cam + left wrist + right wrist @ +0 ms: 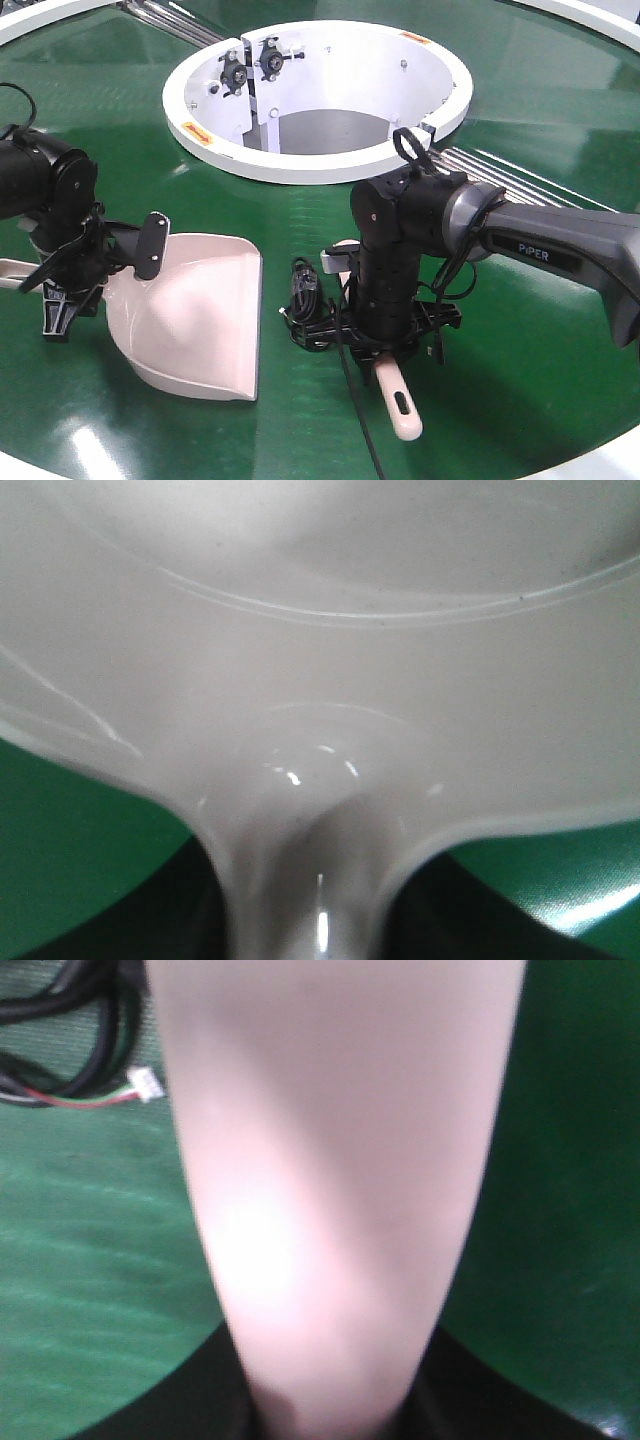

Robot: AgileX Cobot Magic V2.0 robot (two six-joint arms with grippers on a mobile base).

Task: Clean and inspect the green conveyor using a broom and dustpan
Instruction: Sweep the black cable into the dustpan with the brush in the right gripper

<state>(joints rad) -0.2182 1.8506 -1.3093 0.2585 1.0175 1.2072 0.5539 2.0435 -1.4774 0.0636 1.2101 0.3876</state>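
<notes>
The beige-pink dustpan (190, 310) rests on the green conveyor (520, 330) at the left, its mouth facing right. My left gripper (68, 278) is shut on its handle near the scoop. In the left wrist view the dustpan (320, 630) fills the frame and its handle neck runs down between the dark jaws of the left gripper (312, 925). The broom (398, 398) lies near the centre, its handle pointing toward the front edge. My right gripper (385, 345) is shut on it from above. The broom handle (330, 1160) passes between the right gripper (330, 1410) jaws. The bristles are hidden.
A bundle of black cable (305, 292) with a small white connector (145, 1085) lies on the belt between dustpan and broom. The white hub ring (320, 165) stands behind, with silver rollers (490, 168) to its right. The belt's white outer rim (600, 462) runs along the front.
</notes>
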